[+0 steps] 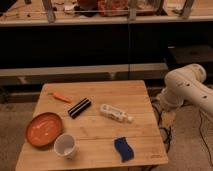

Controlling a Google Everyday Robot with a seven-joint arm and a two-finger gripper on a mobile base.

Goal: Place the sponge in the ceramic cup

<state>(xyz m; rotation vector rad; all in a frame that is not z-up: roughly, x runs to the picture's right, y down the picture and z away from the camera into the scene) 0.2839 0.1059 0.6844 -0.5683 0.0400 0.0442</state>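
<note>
The sponge (pixel 123 148) lies near the table's (pixel 125 95) front edge, apart from the ceramic cup (pixel 65 146). The gripper is in view below the arm (pixel 186 86) at right, but its state cannot be told. A sponge released off-centre could catch the rim and topple the cup.

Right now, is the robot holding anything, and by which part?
Not the sponge, which lies free on the table; whether the tool holds anything else cannot be told.
</note>
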